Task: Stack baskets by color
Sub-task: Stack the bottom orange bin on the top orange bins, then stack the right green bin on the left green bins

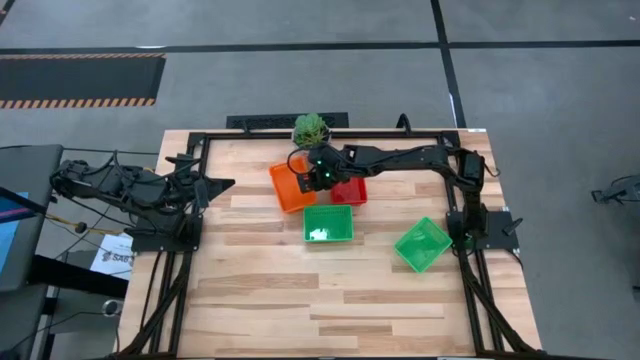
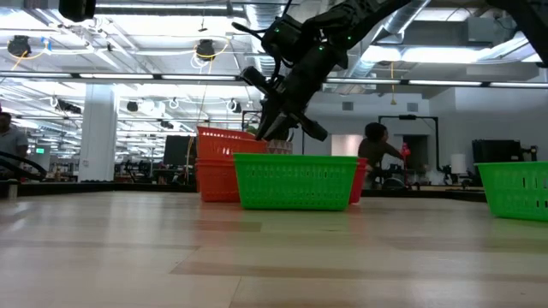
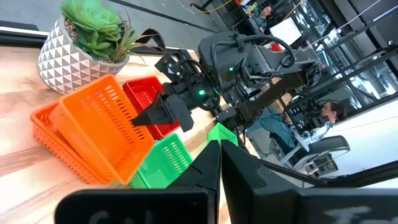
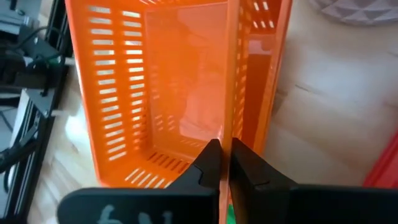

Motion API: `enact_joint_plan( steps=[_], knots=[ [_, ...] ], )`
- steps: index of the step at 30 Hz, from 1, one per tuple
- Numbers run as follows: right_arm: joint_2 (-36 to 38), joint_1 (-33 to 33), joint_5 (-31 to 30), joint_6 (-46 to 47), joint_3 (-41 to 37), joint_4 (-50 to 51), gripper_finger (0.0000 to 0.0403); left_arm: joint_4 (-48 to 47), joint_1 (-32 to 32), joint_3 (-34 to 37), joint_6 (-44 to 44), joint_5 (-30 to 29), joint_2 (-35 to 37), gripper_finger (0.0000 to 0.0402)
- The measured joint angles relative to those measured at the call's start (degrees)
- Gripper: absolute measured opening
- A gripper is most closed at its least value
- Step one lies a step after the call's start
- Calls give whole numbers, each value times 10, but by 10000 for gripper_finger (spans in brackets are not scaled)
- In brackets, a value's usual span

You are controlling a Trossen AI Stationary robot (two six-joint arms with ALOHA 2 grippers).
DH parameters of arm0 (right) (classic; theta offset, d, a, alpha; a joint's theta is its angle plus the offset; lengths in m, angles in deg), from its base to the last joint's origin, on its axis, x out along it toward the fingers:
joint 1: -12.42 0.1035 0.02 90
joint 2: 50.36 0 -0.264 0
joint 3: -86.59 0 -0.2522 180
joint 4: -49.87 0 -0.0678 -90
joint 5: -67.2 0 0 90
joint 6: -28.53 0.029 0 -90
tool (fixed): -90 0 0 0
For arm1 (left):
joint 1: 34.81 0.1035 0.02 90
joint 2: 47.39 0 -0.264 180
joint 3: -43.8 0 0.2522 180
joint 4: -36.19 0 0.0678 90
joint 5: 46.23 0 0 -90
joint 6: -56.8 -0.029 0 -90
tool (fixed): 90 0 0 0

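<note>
My right gripper (image 1: 318, 182) reaches from the table's right to the far middle. It is shut on the upper orange basket (image 3: 102, 127), which sits tilted in another orange basket (image 3: 53, 140). A red basket (image 1: 350, 191) stands just right of them and a green basket (image 1: 328, 223) just in front. A second green basket (image 1: 422, 244) lies at the right, by the right arm's base. My left gripper (image 3: 219, 155) waits shut at the table's left, above the wood, holding nothing. My right gripper pinches the upper orange basket's side wall (image 4: 231, 127), the one facing the red basket, at its rim. One finger is inside the basket and one outside. The fingers (image 2: 267, 128) slant down from the table's right. The basket is tilted, its held side raised and its other side down in the lower orange basket.
A green plant in a white patterned pot (image 1: 311, 129) stands at the far edge, just behind the orange baskets. The black frame (image 1: 200, 150) runs around the tabletop. The near half of the table (image 1: 330, 310) is bare wood. People show in the room beyond.
</note>
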Motion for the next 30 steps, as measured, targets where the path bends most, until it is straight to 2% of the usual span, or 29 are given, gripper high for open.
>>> enact_joint_plan(
  steps=[11,18,24,30],
  knots=[
    [-4,-4,4,-1,0,7,76,-5,0,0,0,0,0,0],
    [0,-16,17,-29,14,26,125,-5,0,0,0,1,0,0],
    [0,-22,17,-93,81,123,175,-5,0,0,0,2,0,0],
    [1,-22,17,-180,198,302,200,-14,0,0,0,2,0,0]
  ],
)
